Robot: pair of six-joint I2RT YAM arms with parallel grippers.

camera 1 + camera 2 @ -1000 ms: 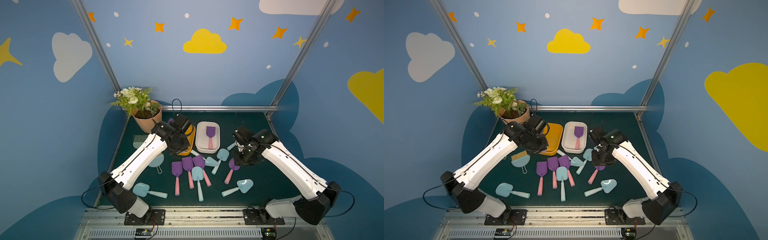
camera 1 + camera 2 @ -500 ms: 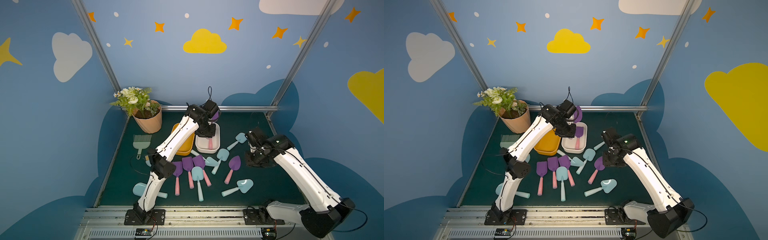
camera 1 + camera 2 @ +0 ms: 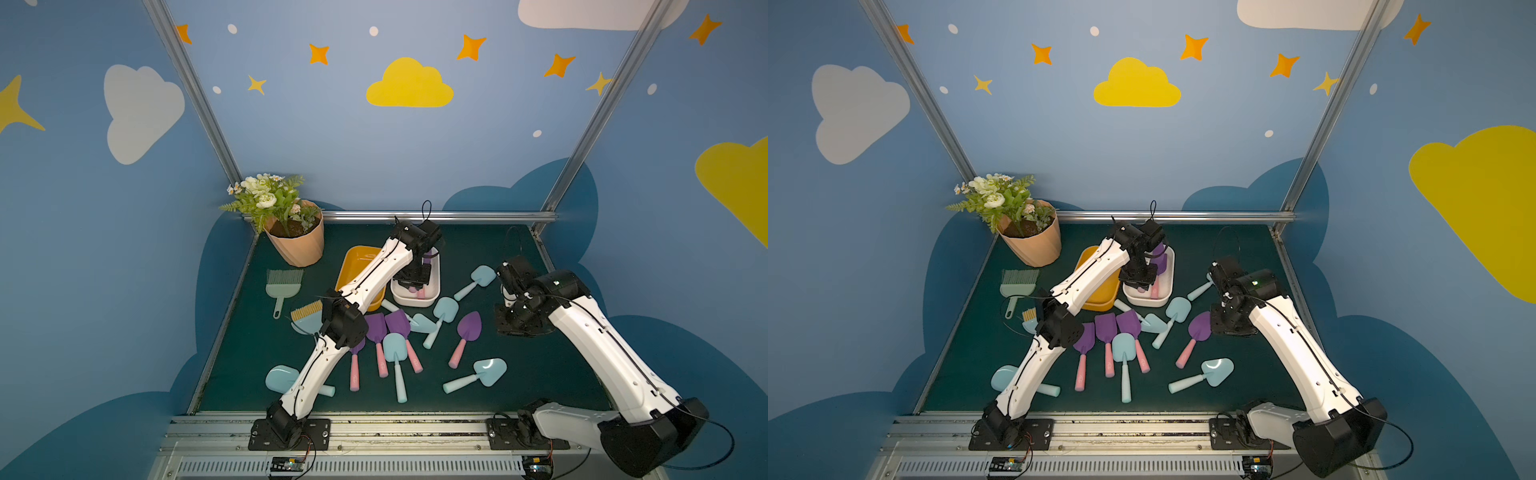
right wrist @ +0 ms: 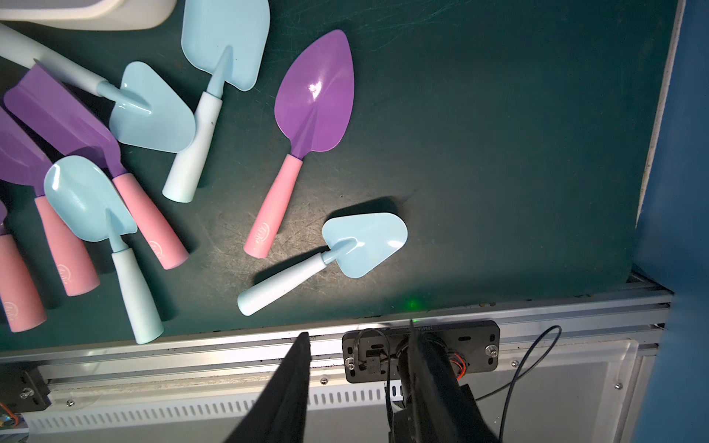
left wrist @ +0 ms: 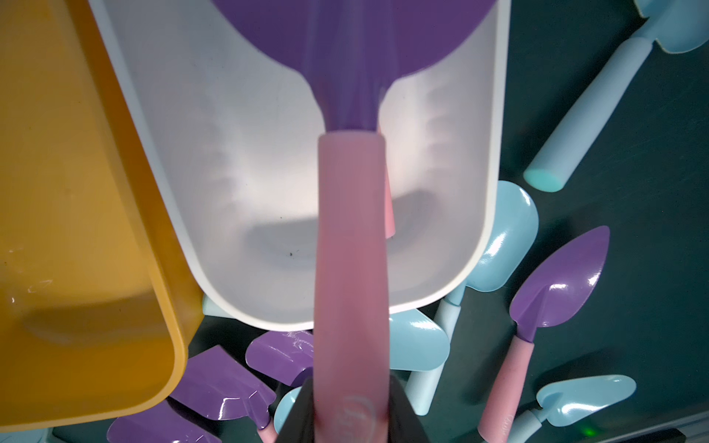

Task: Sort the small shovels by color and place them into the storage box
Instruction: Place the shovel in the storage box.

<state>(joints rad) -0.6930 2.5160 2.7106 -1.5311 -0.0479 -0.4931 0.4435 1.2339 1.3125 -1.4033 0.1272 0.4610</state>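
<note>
Purple shovel [image 5: 351,245], pink handle pinched in L gripper [image 5: 351,416], hangs over white tub [image 5: 495,153] at centre-far of mat, blade toward far end; second pink handle [image 5: 389,207] lies in the tub beneath it. Yellow tub [image 3: 353,259] sits just left of white tub; other shovels [image 3: 395,357], purple and pale blue mixed, lie loose on green mat [image 3: 540,374] nearer than both tubs. R gripper [image 4: 356,333]: fingers spread, nothing held, above right part of mat, beside lone purple shovel [image 3: 468,328].
</note>
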